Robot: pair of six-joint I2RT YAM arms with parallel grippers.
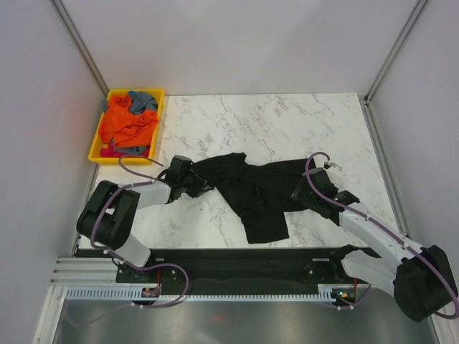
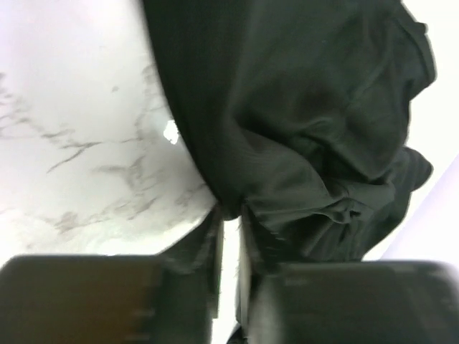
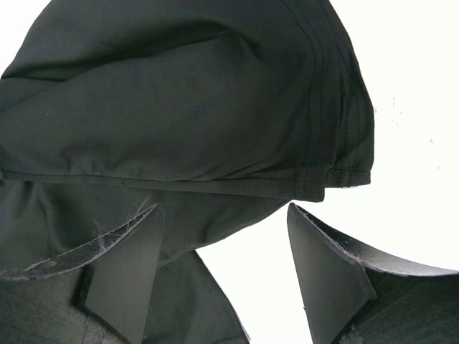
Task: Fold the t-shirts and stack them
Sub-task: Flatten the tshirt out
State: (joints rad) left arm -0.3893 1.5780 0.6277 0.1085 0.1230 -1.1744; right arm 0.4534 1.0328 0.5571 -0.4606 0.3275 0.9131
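A large black t-shirt (image 1: 254, 190) lies crumpled across the middle of the marble table. My left gripper (image 1: 195, 183) is at the shirt's left end and is shut on a pinch of its cloth; in the left wrist view the black t-shirt (image 2: 301, 115) bunches right at the closed fingertips (image 2: 229, 218). My right gripper (image 1: 305, 188) is at the shirt's right end, open. In the right wrist view its fingers (image 3: 122, 272) stand wide apart with a hemmed edge of the black t-shirt (image 3: 179, 107) just in front. An orange t-shirt (image 1: 128, 123) and a grey-blue t-shirt (image 1: 143, 99) lie in the tray.
A yellow plastic tray (image 1: 97, 153) stands at the table's far left corner. White walls enclose the table (image 1: 287, 122) on the left, back and right. A black rail runs along the near edge by the arm bases.
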